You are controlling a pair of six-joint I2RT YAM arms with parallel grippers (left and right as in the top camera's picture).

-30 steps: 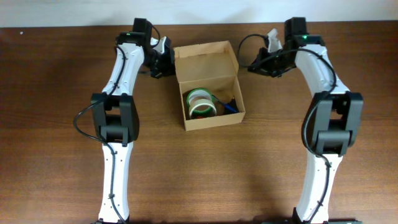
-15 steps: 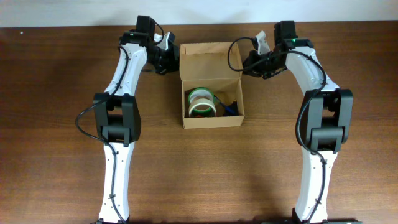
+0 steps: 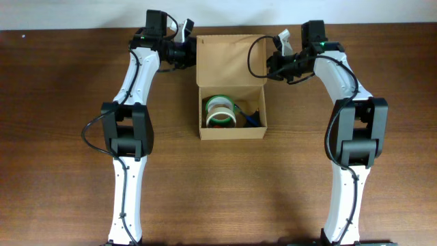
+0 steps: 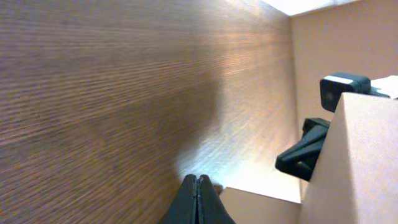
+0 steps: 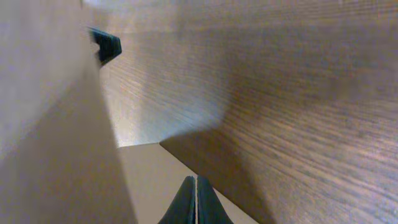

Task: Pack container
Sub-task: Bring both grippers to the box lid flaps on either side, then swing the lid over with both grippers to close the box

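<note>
The container sits open in the middle of the desk, nearer the far edge. Its flap lid is thrown back away from the arms, the plain tan inside showing. Down in the box lie green-and-white tape rolls, with a small blue item just beside them on the right.

The two claws flank the flap, one at each side edge. The left claw is at the flap's left edge near the far corner, and the right claw is at its right edge. From overhead I cannot tell whether either touches the cardboard.

Each wrist view shows its own fingertips pressed together - both claws closed, nothing visible between them - with cardboard close alongside.
</note>
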